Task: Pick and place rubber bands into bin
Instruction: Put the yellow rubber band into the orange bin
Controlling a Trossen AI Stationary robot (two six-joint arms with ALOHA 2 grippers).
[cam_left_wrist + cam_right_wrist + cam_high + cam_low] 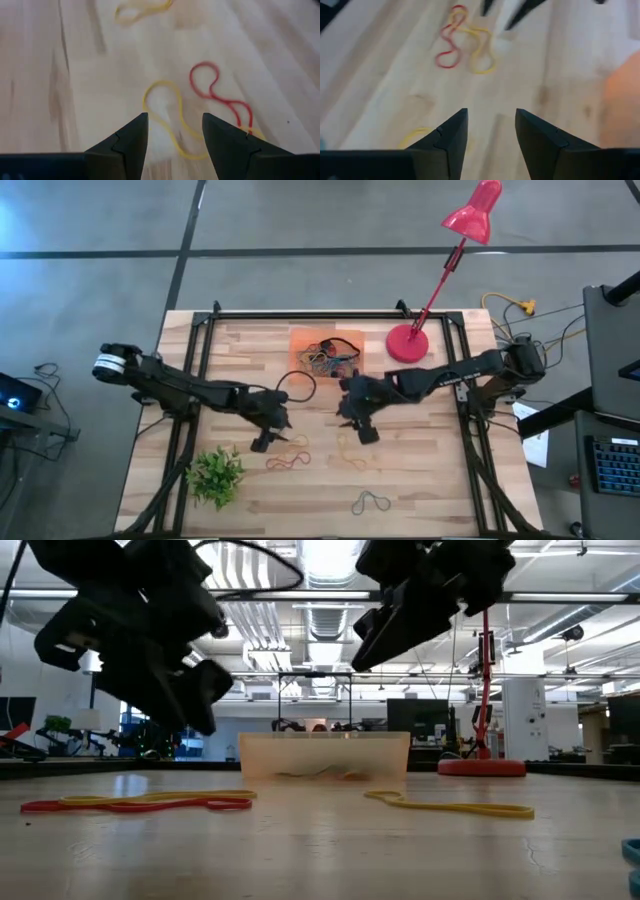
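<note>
fingers of the left gripper [172, 145] stand parted and empty above a yellow band [167, 117], a red band [217, 95] just beside one tip. right gripper [490, 137] is parted too, holding nothing, over bare wood. best to drop straight down astride the yellow strand, pinch it alone, then carry it to the bin [325, 350] beyond both grippers.

A shallow translucent orange bin [303, 339] sits at the far middle of the worktop holding a tangle of mixed-colour rubber bands [330, 356], while loose red [285, 462], yellow [352, 452] and dark [370, 501] bands lie flat nearer.
</note>
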